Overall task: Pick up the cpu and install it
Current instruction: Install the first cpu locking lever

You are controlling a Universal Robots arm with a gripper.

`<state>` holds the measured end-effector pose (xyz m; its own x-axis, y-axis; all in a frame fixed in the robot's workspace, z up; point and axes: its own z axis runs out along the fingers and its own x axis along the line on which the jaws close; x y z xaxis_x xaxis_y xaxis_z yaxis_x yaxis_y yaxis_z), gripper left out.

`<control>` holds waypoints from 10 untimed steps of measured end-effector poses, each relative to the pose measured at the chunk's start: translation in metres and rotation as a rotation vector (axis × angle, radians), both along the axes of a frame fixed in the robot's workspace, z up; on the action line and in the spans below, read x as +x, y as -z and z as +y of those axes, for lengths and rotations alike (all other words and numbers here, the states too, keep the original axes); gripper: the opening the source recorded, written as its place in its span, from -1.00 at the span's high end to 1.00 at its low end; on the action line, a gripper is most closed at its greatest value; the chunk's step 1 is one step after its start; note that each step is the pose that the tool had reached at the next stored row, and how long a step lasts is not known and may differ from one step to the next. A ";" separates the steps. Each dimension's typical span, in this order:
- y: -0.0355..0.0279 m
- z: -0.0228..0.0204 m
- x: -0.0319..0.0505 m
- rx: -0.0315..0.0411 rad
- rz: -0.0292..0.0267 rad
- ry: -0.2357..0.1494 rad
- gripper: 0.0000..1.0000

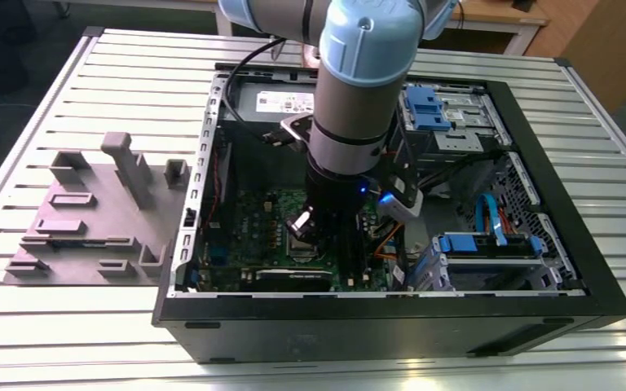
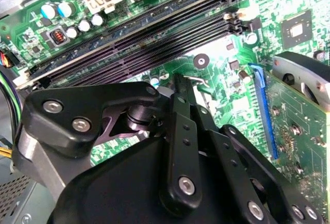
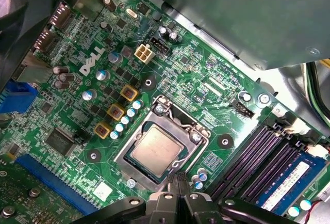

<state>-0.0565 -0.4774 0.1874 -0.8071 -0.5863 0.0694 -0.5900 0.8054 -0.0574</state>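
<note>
Silvery-grey cpu [image 3: 155,150] is sitting flat in the metal-framed socket [image 3: 200,137] at lower centre of the first wrist view, frame around it, apparently seated. End effector [image 3: 179,178] is hovering just beside the socket edge with fingertips pinched narrow, gripping nothing. Judging the chip light, stiff, slick on top and fragile underneath; opposite side edges are the only safe grip. Black case [image 1: 574,303] on the slatted tabletop [image 1: 52,98] is holding the green motherboard [image 3: 175,79], RAM slots [image 2: 154,38] and grey power supply [image 1: 275,102].
</note>
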 end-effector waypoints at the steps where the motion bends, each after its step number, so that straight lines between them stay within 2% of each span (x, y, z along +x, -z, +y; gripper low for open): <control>1: 0.0000 0.0000 0.0007 0.0007 0.0001 0.000 0.80; 10: 0.0001 -0.0001 0.0030 0.0062 -0.0004 -0.008 0.80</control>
